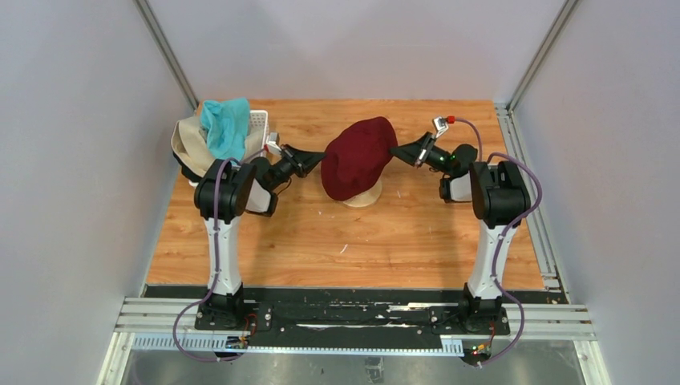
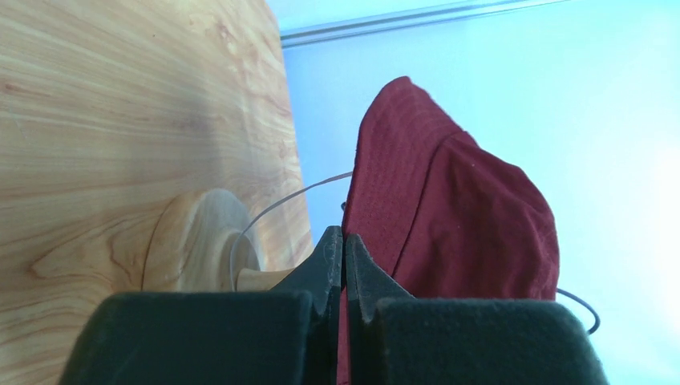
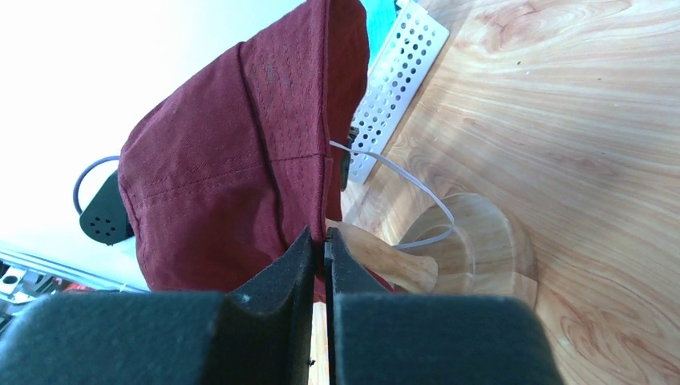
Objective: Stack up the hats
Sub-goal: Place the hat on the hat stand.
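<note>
Hiding the wooden stand's top, the maroon hat hangs above.

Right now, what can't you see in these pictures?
- Top view: the maroon hat covers the wooden stand, all but its base.
- Top view: the teal hat and beige hat cover most of the white basket, so anything under them is hidden.
- Wrist views: the left gripper and right gripper block the brim where they pinch it.
</note>
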Motion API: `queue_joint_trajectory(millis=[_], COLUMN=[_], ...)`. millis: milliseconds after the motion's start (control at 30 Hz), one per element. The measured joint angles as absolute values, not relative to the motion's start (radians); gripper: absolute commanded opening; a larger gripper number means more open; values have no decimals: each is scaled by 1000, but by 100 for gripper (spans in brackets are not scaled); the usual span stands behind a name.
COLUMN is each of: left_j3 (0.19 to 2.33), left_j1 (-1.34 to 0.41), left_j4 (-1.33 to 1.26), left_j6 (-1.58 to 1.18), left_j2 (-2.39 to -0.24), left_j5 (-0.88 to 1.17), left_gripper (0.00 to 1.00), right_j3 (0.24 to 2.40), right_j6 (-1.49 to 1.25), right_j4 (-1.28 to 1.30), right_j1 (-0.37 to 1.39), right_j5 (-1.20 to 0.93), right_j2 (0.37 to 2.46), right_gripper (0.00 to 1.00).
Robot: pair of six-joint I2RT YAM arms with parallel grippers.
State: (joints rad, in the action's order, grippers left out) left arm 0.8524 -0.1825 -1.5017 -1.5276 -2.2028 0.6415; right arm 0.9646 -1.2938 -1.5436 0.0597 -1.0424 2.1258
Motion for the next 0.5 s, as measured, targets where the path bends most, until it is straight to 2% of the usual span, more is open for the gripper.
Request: queue_joint_trajectory(millis=[500], left_j3=[853], left_j1=[-170], left_j4=[-1501], left_j6=[-1573], left_j2=[-2151], left_j5=[566], left_gripper=[0], right_j3=[938], right_j6=[-1312], right_j4=[-1544], right_j1=[0], right_j5=[-1023], right_j2=[2100], right_gripper=[1])
